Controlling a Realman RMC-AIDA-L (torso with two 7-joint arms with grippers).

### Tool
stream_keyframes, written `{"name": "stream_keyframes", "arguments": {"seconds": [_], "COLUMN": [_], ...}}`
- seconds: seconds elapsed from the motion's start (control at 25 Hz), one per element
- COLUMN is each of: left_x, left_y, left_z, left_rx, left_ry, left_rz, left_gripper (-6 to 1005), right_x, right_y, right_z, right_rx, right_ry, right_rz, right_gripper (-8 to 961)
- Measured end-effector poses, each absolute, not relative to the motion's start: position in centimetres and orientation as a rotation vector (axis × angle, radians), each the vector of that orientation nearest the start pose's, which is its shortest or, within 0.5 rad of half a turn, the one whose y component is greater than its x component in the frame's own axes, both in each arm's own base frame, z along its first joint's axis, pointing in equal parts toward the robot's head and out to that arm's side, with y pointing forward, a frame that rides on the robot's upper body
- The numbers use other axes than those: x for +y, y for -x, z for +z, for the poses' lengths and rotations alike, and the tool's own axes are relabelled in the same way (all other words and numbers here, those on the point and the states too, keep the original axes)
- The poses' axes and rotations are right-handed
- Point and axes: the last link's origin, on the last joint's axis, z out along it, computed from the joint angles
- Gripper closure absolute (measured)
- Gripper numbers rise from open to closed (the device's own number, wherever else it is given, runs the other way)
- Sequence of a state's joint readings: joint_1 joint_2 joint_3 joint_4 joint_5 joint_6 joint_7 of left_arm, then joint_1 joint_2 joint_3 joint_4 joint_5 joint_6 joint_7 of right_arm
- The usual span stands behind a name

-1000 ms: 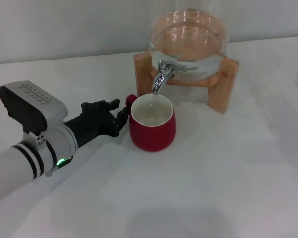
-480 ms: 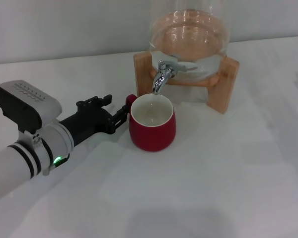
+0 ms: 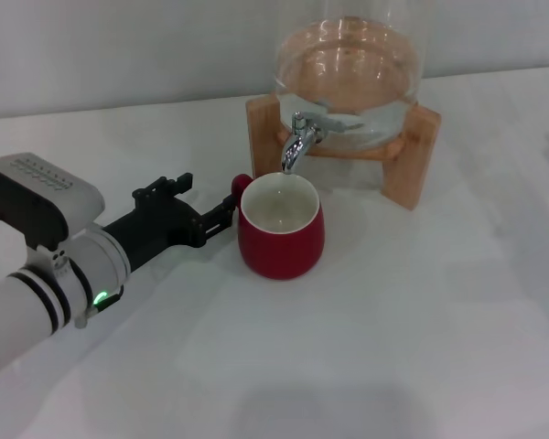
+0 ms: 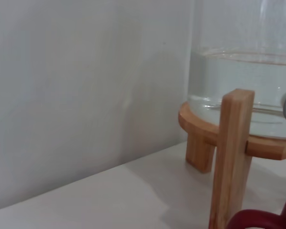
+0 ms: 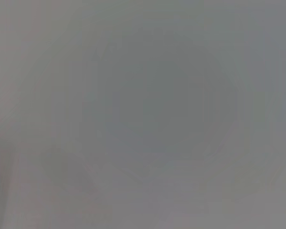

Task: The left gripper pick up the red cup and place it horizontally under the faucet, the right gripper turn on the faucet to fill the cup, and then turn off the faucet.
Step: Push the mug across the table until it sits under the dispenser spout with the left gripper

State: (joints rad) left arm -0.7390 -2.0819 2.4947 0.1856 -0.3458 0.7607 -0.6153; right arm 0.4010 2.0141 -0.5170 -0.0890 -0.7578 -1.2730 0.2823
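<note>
Find the red cup (image 3: pixel 281 240) upright on the tabletop (image 3: pixel 393 320), with its white mouth right below the spout of the faucet (image 3: pixel 302 137) and just in front of the wooden stand (image 3: pixel 412 165) of the glass water jar (image 3: pixel 348 64). Note the left gripper (image 3: pixel 225 215) low over the tabletop, just beside the small loop handle (image 3: pixel 241 184), with fingers apart, seemingly clamped on nothing. Judge the placing as done and the release as the step in hand. Draw the left gripper straight away from the handle, level, without brushing it, to keep the mouth under the spout. Do not look for the right gripper here: not in any view. Bring it to the lever only once the left arm is out of the way.
</note>
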Motion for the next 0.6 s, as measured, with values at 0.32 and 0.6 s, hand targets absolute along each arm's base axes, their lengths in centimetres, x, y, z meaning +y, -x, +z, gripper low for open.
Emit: {"name": "stream_keyframes", "arguments": {"seconds": [0.32, 0.6], "left_x": [37.4, 36.9], "left_y": [24.8, 25.7], "left_z": [-10.9, -10.3], "left_rx": [-0.607, -0.592], "left_ry": [2.297, 2.226], "left_rz": [-0.554, -0.564], "left_gripper": [235, 227], "right_x": [31.5, 31.5], "right_y": [-38.3, -38.4], "right_z": [8.0, 8.0], "right_rx": [0.478, 0.478], "right_ry": [1.347, 1.347], "right_rz": [0.645, 0.645], "right_gripper": [77, 78]}}
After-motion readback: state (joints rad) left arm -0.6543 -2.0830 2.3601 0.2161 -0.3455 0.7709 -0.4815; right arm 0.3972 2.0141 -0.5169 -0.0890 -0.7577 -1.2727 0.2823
